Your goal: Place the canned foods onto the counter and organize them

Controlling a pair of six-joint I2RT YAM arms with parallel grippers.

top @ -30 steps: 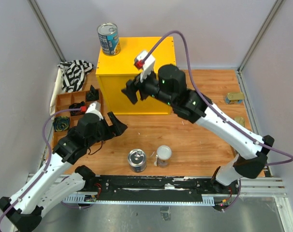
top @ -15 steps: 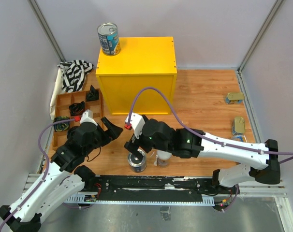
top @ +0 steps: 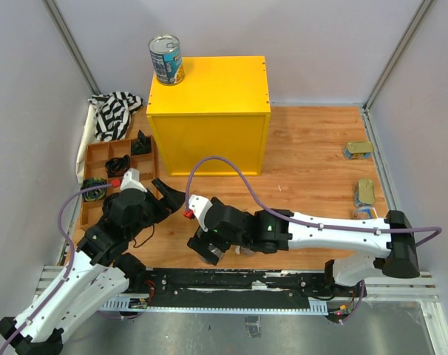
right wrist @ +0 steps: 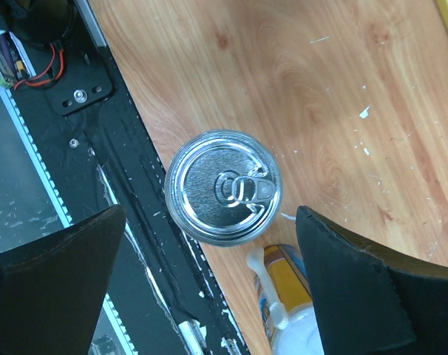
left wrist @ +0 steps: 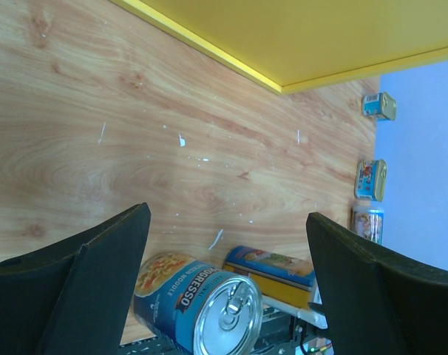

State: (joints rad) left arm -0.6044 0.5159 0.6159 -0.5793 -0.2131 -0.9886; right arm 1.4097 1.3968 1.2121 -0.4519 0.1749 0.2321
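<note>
Right gripper [right wrist: 213, 244] had swung down over the blue-labelled can [right wrist: 222, 186], fingers [right wrist: 54, 288] spread, nothing grasped: pickup judged imminent; left gripper [left wrist: 228, 251] likewise released.

This is a robot lab, a small test booth. Plain grey walls [top: 335, 44] and slanting metal posts [top: 70, 48] close in a wooden tabletop [top: 313, 148]. The left arm [top: 76, 277] and the right arm [top: 335, 228] are white and black machines, fixed to a black rail [top: 239, 281] along the near edge. A purple cable [top: 231, 164] loops over one. A plain yellow box [top: 209, 96] stands at the far edge.
</note>
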